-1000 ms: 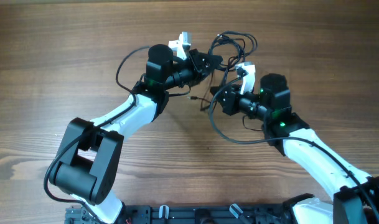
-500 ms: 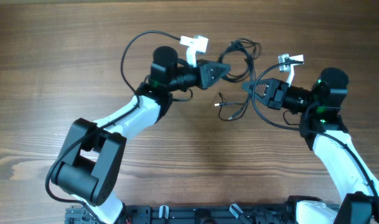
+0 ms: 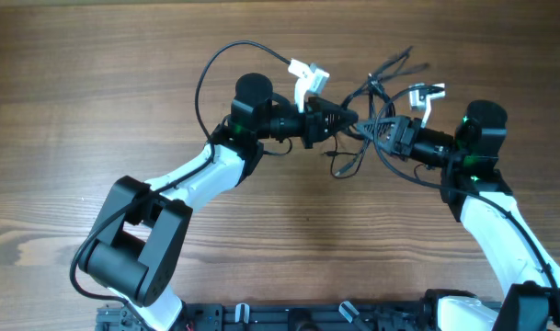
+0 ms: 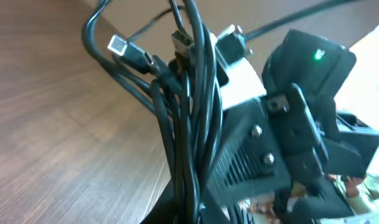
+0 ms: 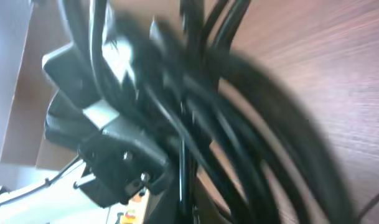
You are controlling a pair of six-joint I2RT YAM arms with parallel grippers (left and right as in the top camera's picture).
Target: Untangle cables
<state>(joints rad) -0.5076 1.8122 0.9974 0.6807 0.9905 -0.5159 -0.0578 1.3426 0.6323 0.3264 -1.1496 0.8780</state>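
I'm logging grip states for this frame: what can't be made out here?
Overhead: the cables bunch between left gripper and right gripper; strands too thin and overlapped to trace, jaw states hidden.
Right wrist: motion blur smears the near cables.
Left wrist: cables cover its own fingers; bottom edge cuts the strands.

1. From overhead, the tips of the left gripper (image 3: 347,119) and right gripper (image 3: 379,130) are lost among the cables (image 3: 370,103), so their grip cannot be judged.
2. The right wrist view is badly blurred, and its strands merge together.
3. In the left wrist view the cables run off the bottom edge.
4. The right arm (image 3: 509,248) is cut off at the overhead view's corner.
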